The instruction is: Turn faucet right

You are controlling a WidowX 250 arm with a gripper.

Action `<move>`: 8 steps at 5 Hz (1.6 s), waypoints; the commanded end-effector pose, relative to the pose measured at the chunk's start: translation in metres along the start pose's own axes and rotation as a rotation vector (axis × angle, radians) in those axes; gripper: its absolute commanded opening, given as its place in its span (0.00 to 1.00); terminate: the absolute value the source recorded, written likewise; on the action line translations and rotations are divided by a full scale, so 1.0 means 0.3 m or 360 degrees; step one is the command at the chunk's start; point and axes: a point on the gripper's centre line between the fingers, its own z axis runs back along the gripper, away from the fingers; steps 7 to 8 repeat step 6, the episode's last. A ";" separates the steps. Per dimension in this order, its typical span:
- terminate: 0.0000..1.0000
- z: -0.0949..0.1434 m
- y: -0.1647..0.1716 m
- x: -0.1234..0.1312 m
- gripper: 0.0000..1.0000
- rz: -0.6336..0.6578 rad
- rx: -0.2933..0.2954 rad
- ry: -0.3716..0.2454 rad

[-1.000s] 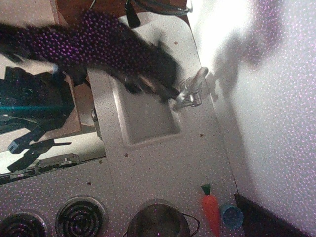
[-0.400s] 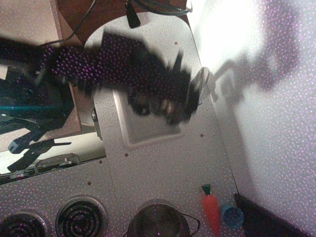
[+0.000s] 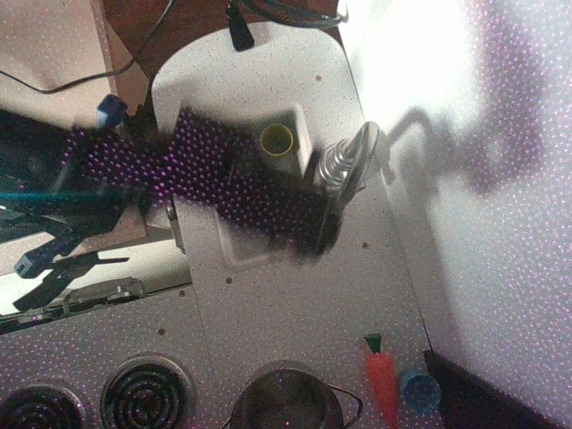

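One arm dominates the view, a dark blurred mass reaching across the sink (image 3: 234, 253) toward the faucet (image 3: 344, 165), which stands on the counter just beside the sink's far edge, between the basin and the bright white wall (image 3: 465, 223). Doing this step well means, I judge, keeping contact low on the spout or lever and pushing in a smooth arc about the ribbed base, so that the tap swivels and does not tilt or get levered off the counter. Pressure should stay sideways, not downward. The gripper (image 3: 323, 228) sits at the near side of the faucet, probably touching or almost touching it, but motion blur smears the fingers, so I cannot tell whether they are spread or closed, or whether they clasp anything.

Seen from above, the faucet is shiny silver metal, with a ribbed cylindrical base and an arched spout that appears to lie nearly along the sink's edge and not out over the basin. Inside the sink, on the side away from the stove burners, rests a small yellow-green cup (image 3: 277, 138). Well apart from the faucet, past the sink, lie a steel pot (image 3: 288, 400), a toy carrot (image 3: 382, 380) and a little blue cup (image 3: 419, 391).
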 end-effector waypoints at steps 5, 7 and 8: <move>0.00 -0.003 -0.358 0.341 1.00 -0.0066 -0.0697 0.0178; 1.00 0.035 -0.405 0.266 1.00 -0.0361 -0.0737 0.0156; 1.00 0.035 -0.405 0.266 1.00 -0.0361 -0.0737 0.0156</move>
